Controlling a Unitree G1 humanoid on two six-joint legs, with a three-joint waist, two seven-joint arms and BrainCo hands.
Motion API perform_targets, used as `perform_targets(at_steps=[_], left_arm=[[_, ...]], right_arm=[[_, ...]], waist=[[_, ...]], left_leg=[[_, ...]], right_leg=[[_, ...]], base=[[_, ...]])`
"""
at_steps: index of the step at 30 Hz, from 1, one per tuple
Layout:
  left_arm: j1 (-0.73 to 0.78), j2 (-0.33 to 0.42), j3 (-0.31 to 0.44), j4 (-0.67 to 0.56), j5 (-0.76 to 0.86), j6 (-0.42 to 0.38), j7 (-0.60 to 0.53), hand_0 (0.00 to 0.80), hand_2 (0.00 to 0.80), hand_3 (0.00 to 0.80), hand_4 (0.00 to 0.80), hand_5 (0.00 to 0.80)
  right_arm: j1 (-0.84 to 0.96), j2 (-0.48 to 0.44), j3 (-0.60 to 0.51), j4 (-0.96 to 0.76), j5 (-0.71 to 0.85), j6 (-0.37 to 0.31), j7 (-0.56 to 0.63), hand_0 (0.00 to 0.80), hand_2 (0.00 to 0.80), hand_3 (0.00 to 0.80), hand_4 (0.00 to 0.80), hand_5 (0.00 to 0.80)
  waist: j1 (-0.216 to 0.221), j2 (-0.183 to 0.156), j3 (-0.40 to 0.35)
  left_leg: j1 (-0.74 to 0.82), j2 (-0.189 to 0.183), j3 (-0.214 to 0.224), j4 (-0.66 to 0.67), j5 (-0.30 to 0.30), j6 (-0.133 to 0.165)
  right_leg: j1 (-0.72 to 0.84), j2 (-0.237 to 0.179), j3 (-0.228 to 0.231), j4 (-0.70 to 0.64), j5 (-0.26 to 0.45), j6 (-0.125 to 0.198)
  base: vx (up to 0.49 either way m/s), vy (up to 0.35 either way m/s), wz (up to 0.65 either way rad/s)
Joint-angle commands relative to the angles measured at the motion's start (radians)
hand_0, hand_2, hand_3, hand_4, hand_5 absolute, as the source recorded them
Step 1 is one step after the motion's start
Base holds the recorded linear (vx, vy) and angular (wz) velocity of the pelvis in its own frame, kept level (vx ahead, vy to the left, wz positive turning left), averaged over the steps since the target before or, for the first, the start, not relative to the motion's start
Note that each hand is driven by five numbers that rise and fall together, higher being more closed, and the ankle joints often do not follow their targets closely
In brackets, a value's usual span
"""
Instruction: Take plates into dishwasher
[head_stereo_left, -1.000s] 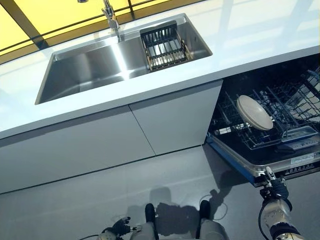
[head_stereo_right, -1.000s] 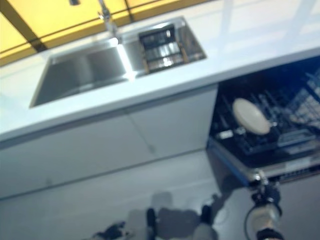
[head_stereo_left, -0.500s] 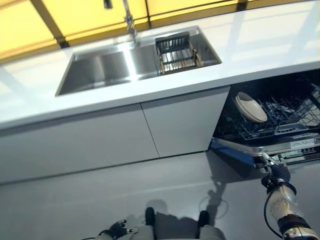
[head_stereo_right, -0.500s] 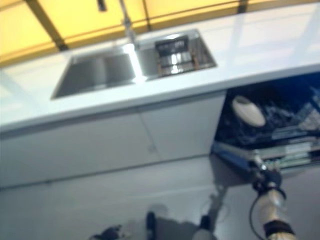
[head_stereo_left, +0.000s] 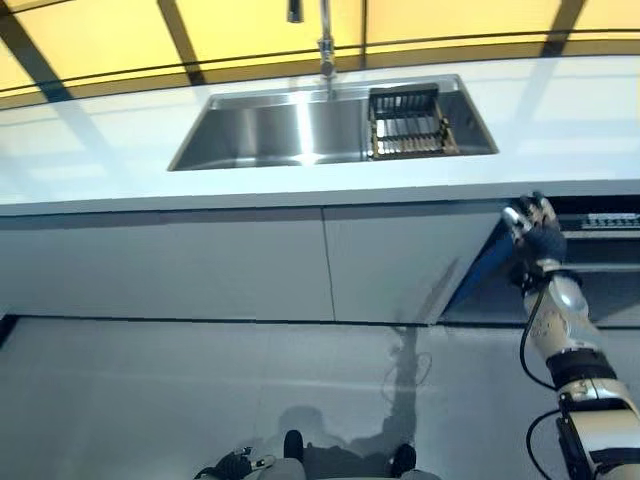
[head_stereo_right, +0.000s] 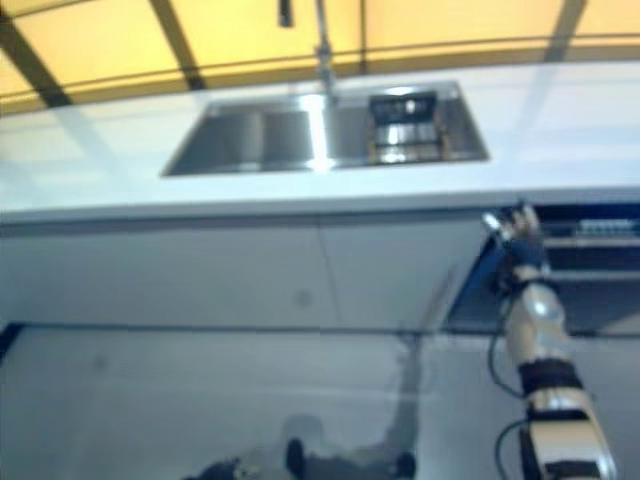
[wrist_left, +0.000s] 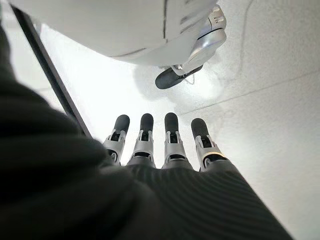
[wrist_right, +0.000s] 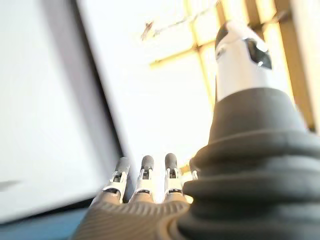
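No plate shows in any view. The dishwasher door (head_stereo_left: 478, 277) stands tilted up near the cabinet front, its blue side edge showing and its control strip (head_stereo_left: 610, 220) just under the counter. My right hand (head_stereo_left: 530, 222) is raised against the door's top corner, fingers straight and open; its wrist view shows the fingers (wrist_right: 146, 176) lying along a pale panel. The rack inside is hidden behind the door. My left hand (head_stereo_left: 236, 464) hangs low at the bottom edge, and its fingers (wrist_left: 170, 131) point straight at the floor, holding nothing.
A steel sink (head_stereo_left: 270, 130) with a dark drainer basket (head_stereo_left: 408, 124) and a tap (head_stereo_left: 324, 45) is set in the white counter (head_stereo_left: 90, 170). Grey cabinet fronts (head_stereo_left: 200, 265) run below it, above a grey floor (head_stereo_left: 150, 390).
The camera has swung, shifting the whole scene. My right hand has risen from near the floor with the dishwasher door, which has swung up; the rack and the plate in it no longer show.
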Motion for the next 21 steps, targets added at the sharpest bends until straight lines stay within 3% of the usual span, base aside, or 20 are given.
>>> perform_targets(at_steps=[1, 8, 11, 16, 21], left_arm=[[-0.025, 0.061, -0.058, 0.024, 0.036, 0.005, 0.008, 0.000, 0.000, 0.000, 0.000, 0.000], [-0.028, 0.060, -0.031, 0.023, 0.008, 0.008, 0.030, 0.000, 0.000, 0.000, 0.000, 0.000], [-0.026, 0.058, -0.010, 0.022, -0.004, 0.013, 0.038, 0.000, 0.000, 0.000, 0.000, 0.000], [-0.028, 0.055, 0.063, 0.019, -0.029, 0.035, 0.034, 0.000, 0.000, 0.000, 0.000, 0.000], [-0.011, 0.049, 0.120, 0.008, -0.043, 0.053, 0.036, 0.000, 0.000, 0.000, 0.000, 0.000]], right_arm=[[-0.144, -0.028, -0.002, -0.023, -0.024, -0.067, -0.026, 0.000, 0.000, 0.000, 0.000, 0.000], [-0.123, -0.030, 0.011, -0.007, -0.090, -0.045, -0.071, 0.000, 0.000, 0.000, 0.000, 0.000], [-0.065, -0.009, 0.015, -0.016, -0.153, -0.071, -0.067, 0.000, 0.000, 0.000, 0.000, 0.000], [0.135, 0.080, 0.071, -0.128, -0.254, -0.111, 0.065, 0.000, 0.000, 0.000, 0.000, 0.000], [0.330, 0.152, 0.127, -0.144, -0.278, -0.053, 0.226, 0.000, 0.000, 0.000, 0.000, 0.000]], waist=[[0.035, -0.102, 0.047], [0.038, -0.110, 0.038], [0.032, -0.115, 0.028], [-0.002, -0.128, 0.024], [-0.029, -0.138, 0.013]], left_leg=[[0.049, -0.012, 0.017, 0.001, -0.043, -0.049], [0.050, -0.002, 0.017, 0.016, -0.030, -0.051], [0.053, 0.003, 0.018, 0.027, -0.024, -0.050], [0.064, 0.013, 0.038, 0.055, -0.026, -0.044], [0.072, 0.015, 0.043, 0.077, -0.015, -0.042]], right_leg=[[0.022, -0.045, 0.052, 0.022, -0.074, 0.018], [0.030, -0.042, 0.037, 0.046, -0.094, 0.010], [0.037, -0.038, 0.038, 0.053, -0.101, 0.008], [0.049, -0.032, 0.056, 0.062, -0.112, 0.001], [0.062, -0.017, 0.084, 0.045, -0.108, 0.002]], base=[[0.039, -0.050, 0.42], [0.017, -0.035, 0.23], [0.005, 0.003, 0.03], [-0.039, 0.005, 0.11], [-0.084, -0.009, 0.01]])
